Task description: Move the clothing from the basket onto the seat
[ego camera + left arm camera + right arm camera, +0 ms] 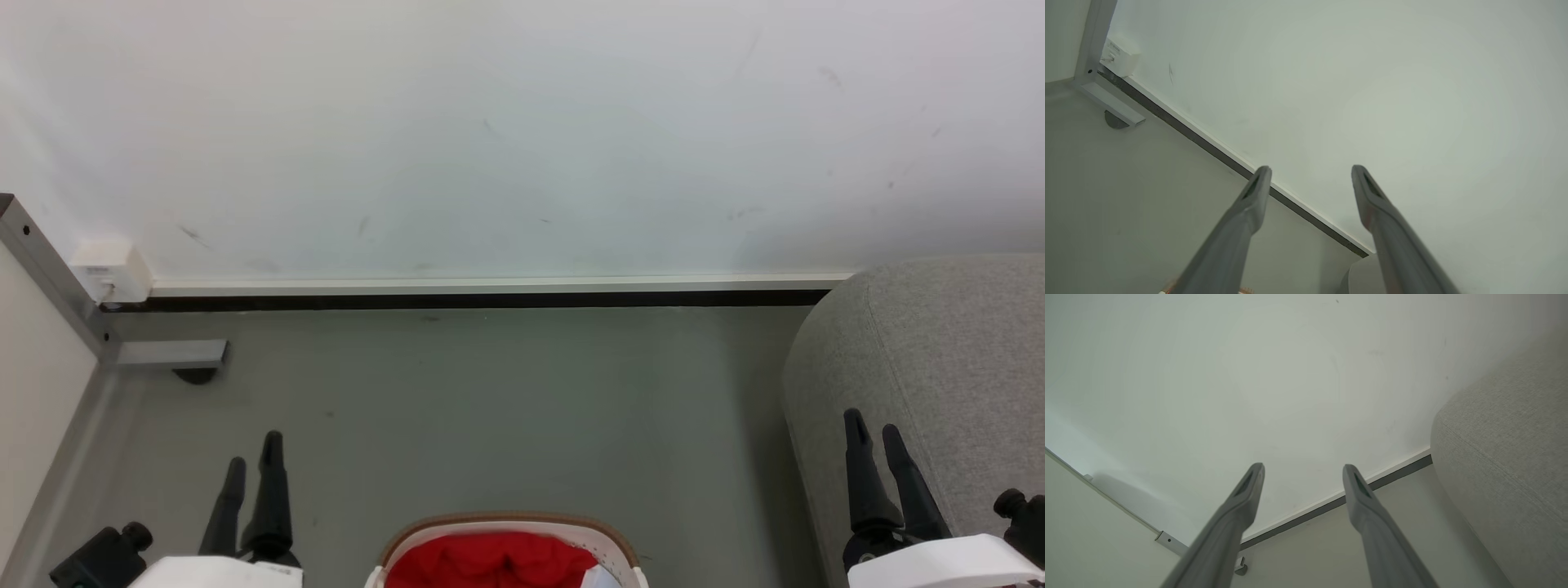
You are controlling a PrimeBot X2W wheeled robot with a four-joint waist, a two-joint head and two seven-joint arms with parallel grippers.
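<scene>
**Bright red soft fabric clothing (490, 559) lying in the white plastic basket (506, 519) with the brown rim**

The basket is sitting on the smooth grey floor (490, 408), cut off by the bottom edge of the head view. The clothing is bunching up inside it from wall to wall, with a small patch of white showing on its right side.

The left end effector (254, 451) is hanging to the left of the basket, apart from it. Its two long dark fingers are standing spread wide with nothing between them. The right end effector (872, 423) is hanging to the right of the basket, farther from it than the left one. It is gaping just as wide and is gripping nothing.

The large light grey woven-fabric seat (939, 367) with the rounded padded edge is standing to the right of the basket, well apart from it. The right end effector's fingers are crossing the seat's front in the head view.

Beyond the basket, a scuffed white wall (522, 122) is running across, with a pale skirting (490, 286) over a dark strip at its foot. Beyond the basket and to its left, a grey metal frame (57, 278) is meeting the wall beside a small white box (110, 269).
</scene>
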